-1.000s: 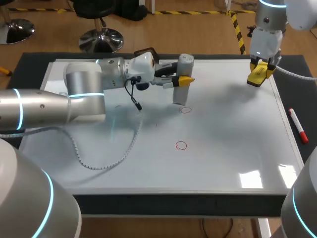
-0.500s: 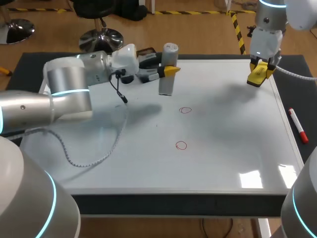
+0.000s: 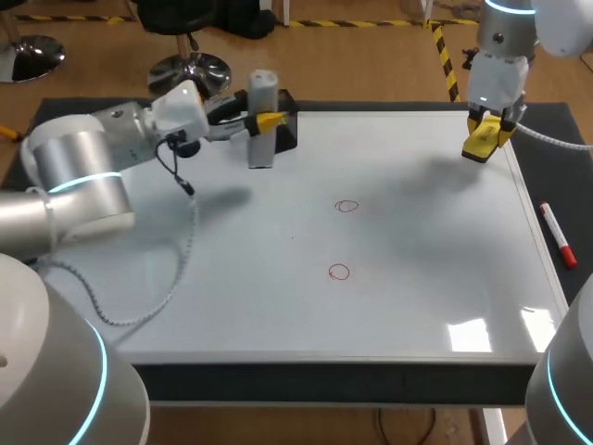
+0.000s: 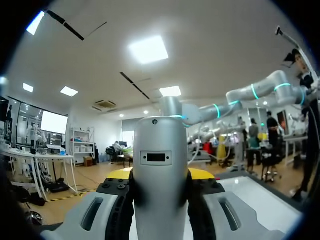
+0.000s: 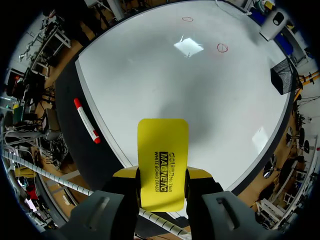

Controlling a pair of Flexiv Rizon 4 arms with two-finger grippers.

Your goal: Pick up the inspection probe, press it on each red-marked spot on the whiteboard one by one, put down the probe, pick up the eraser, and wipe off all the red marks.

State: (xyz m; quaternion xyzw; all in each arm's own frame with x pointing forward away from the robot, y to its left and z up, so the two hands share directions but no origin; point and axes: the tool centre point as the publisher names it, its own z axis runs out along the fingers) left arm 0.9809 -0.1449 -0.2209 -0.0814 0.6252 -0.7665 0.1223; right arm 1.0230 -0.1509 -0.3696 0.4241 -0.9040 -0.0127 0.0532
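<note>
The grey cylindrical probe (image 3: 262, 119) is held upright in my left gripper (image 3: 269, 121), which is shut on it near the far left of the whiteboard (image 3: 417, 306). In the left wrist view the probe (image 4: 160, 175) fills the gap between the yellow-tipped fingers (image 4: 200, 173). Two red circles (image 3: 346, 206) (image 3: 339, 272) are drawn mid-board. My right gripper (image 3: 484, 137) hangs over the board's far right corner, shut on the yellow eraser (image 3: 482, 145). Its own view shows the eraser (image 5: 163, 165) above the board, with the red circles (image 5: 222, 47) (image 5: 187, 19) farther off.
A black mesh pen holder sits at the board's far edge just behind the probe. A red marker (image 3: 558, 234) lies on the dark mat right of the board, also seen beside the eraser (image 5: 85, 120). A cable hangs from my left arm over the board's left part.
My left arm has carried the probe away from the upper red circle, leftward and toward the far edge. The right arm with the eraser has not moved.
</note>
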